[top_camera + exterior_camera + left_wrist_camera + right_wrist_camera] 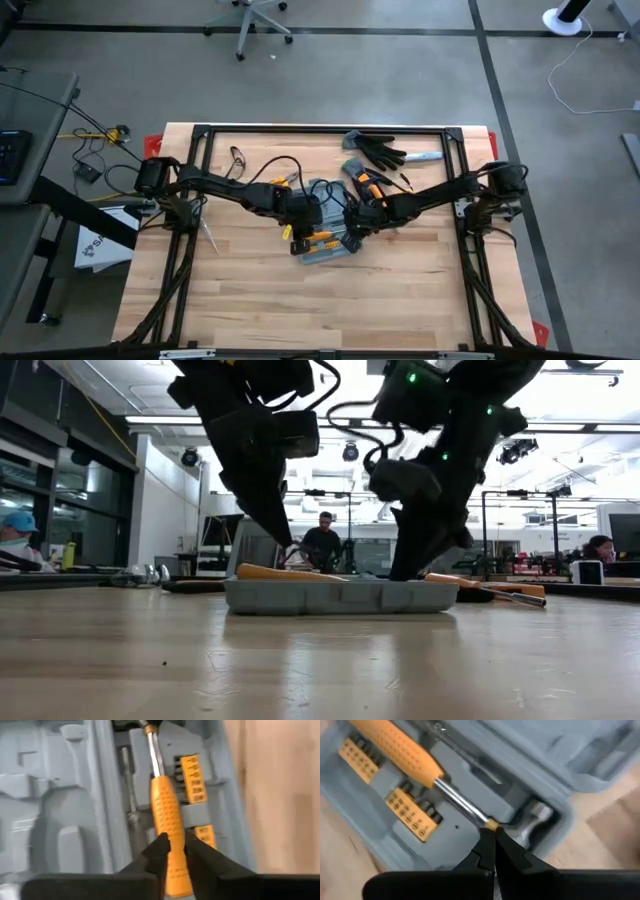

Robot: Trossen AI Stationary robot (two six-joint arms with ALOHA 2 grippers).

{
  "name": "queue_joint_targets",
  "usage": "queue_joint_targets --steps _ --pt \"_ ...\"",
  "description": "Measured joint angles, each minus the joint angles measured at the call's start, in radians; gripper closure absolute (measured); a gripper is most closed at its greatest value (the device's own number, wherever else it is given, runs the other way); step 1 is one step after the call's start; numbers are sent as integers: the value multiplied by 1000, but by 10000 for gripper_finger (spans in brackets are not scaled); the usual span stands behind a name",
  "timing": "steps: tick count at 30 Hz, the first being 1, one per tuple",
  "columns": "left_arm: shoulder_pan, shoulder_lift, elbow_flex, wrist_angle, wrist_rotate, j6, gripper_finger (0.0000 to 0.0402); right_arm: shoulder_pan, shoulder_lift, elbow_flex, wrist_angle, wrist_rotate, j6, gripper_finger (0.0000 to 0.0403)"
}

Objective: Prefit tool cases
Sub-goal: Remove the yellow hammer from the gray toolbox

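Gloves (378, 150) lay beyond the open tool case (330, 245). Left gripper (174, 851) jaws were above the screwdriver (167, 817) handle; right gripper (490, 845) jaws closed at its shaft.

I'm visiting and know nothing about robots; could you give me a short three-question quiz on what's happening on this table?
1. True or false: the grey tool case lies open on the table.
2. What are the left gripper's jaws above? A) a glove B) the orange tool handle C) a cable
3. Fill in: the right gripper, jaws shut, touches the tool's metal ____, not its handle.

Key: 1 true; 2 B; 3 shaft.
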Motion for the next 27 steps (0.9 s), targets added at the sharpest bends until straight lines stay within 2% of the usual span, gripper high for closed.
queue_joint_targets --steps 7,12,18,27 --pt "6 0 0 8 11 2 231 -11 64 4 58 -63 -6 403" --pt "6 18 0 -11 14 10 186 -16 67 2 85 -74 5 403" --pt "4 75 0 -104 34 21 182 -25 68 1 88 -88 8 403" --pt "-4 130 4 -61 -46 64 216 -25 69 0 102 -84 8 403"
